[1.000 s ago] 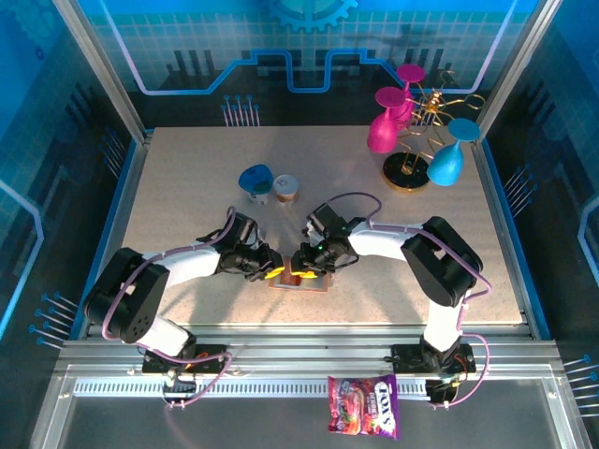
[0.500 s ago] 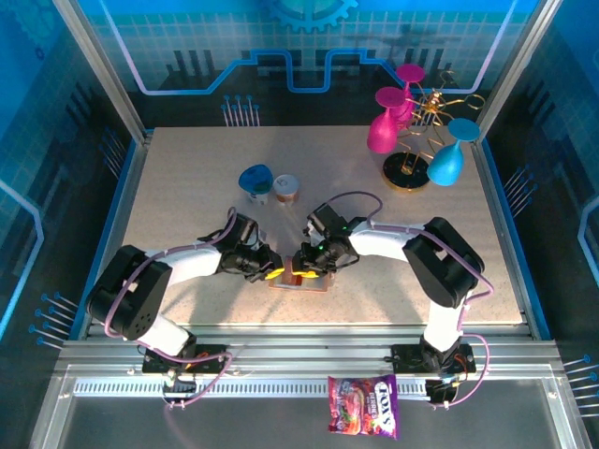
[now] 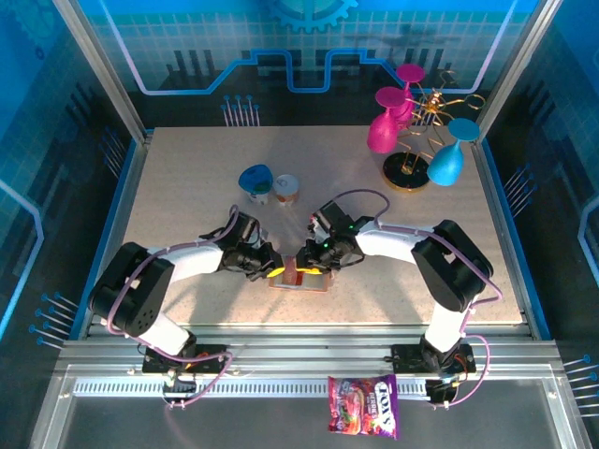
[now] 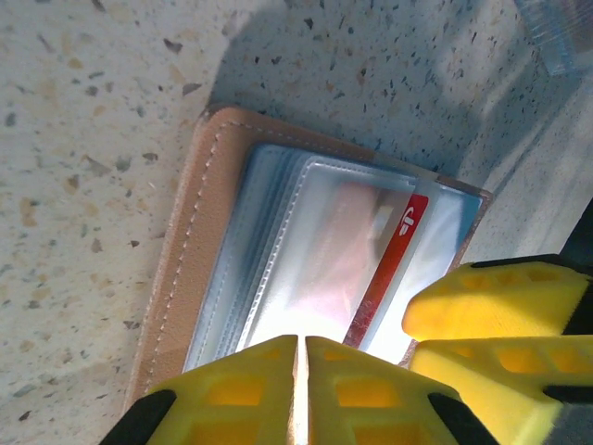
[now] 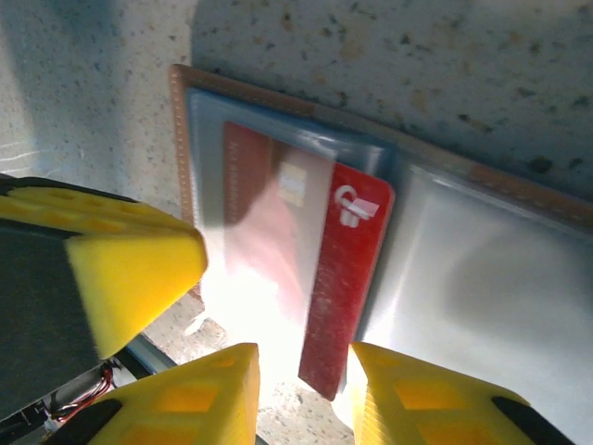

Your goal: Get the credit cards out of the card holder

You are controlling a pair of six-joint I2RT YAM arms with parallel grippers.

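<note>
Since a second ago the right arm's forearm has swung slightly rightward in the top view, while the left arm has barely moved. Both claws meet over the card holder [image 3: 314, 283], which lies open and flat near the front of the table [image 3: 187, 187]. The left gripper [image 4: 298, 348] has its fingers pressed together with only a hairline gap, its tips on the clear sleeves; can't tell if it pinches anything. It probably pins the holder. The right gripper [image 5: 306, 357] is partly open. The red card [image 5: 347, 250] is slid partway out of its sleeve, its free corner between the fingers and not clamped. To do this step well, close squarely on the exposed end, catching the card alone and not the sleeve, then pull flat along the sleeve's opening. The left claw should hold its pressure, or the whole holder will drag.
</note>
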